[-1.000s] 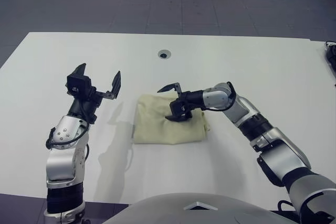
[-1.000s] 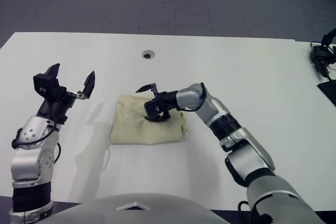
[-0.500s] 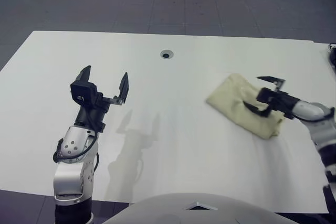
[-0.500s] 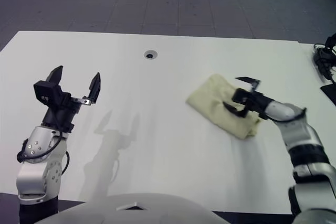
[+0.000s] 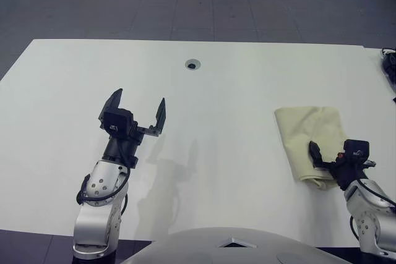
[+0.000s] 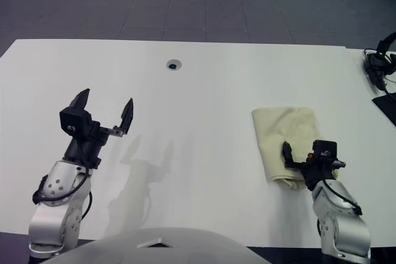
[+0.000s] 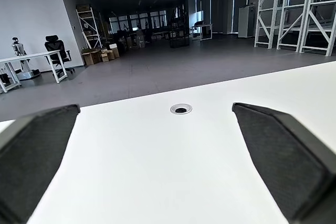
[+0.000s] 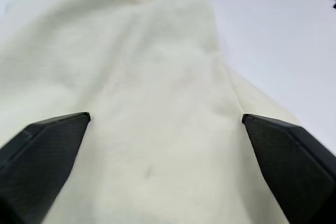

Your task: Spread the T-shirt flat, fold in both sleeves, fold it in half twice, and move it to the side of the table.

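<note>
The pale yellow T-shirt [image 5: 312,137] lies folded into a small rectangle on the right side of the white table [image 5: 247,91]. My right gripper [image 5: 337,153] is at the shirt's near edge, open, its fingers [image 8: 42,150] spread wide over the cloth [image 8: 157,77] and holding nothing. Whether it touches the fabric I cannot tell. My left gripper [image 5: 140,98] is raised above the left part of the table, open and empty, far from the shirt; its wrist view looks across bare tabletop between the two fingers [image 7: 283,150].
A round cable hole [image 5: 192,64] sits in the table's far middle. Black cables and gear [image 6: 378,66] lie at the far right edge, well beyond the shirt. Bare tabletop stretches across the middle and left.
My right gripper dragged the folded shirt from the table's middle to the right side, then drew back to its near edge. The left gripper shifted a little to the right, still open.
</note>
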Controlling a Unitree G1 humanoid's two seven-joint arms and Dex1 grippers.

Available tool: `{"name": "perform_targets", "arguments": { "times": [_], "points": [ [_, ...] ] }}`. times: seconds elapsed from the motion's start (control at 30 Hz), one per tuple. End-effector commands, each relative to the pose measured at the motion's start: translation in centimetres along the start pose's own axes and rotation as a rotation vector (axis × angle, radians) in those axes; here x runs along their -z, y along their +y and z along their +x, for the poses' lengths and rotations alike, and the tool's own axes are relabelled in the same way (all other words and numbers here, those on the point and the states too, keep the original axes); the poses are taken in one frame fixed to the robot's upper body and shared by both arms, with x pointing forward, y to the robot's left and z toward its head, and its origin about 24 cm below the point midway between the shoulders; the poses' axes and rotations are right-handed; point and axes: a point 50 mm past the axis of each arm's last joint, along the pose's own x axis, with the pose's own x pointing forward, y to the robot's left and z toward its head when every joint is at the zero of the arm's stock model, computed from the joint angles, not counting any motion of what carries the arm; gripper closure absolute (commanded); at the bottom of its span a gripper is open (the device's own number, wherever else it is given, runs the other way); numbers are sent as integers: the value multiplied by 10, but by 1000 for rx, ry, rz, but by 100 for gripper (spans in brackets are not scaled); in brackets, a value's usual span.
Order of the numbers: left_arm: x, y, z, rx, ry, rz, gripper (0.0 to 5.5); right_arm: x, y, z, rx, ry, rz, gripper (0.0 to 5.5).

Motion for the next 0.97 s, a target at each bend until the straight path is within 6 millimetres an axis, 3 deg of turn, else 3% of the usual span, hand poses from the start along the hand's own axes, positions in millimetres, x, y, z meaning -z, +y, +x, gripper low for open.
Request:
{"name": "perform_targets", "arguments": {
  "times": [0.03,0.13,0.27,0.37,0.43,0.57,0.73,0.83,0.97],
  "points": [
    [1,-2,0,-7,5,14,11,0,-3,-5,67,-5,-5,10],
    [3,-5,0,-9,10,12,11,-15,6,-5,40,-105,-41,10],
    [7,-7,3,-9,6,12,11,-72,15,-2,56,-499,-131,10],
    [9,-8,7,-34,-16,21,11,-108,37,-6,22,-797,-149,10],
    [10,-13,16,-74,-52,17,11,-117,60,-4,-56,-958,-139,10],
    [11,-24,35,-138,-112,-40,11,-110,91,12,-177,-1044,-39,10],
    [25,-33,57,-142,-134,-23,11,-76,135,30,-301,-1022,7,10],
    [29,-34,61,-137,-167,-39,11,-62,143,31,-287,-1008,64,10],
    [33,-35,52,-95,-223,22,11,-65,139,29,-261,-1049,76,10]
  ]
}}
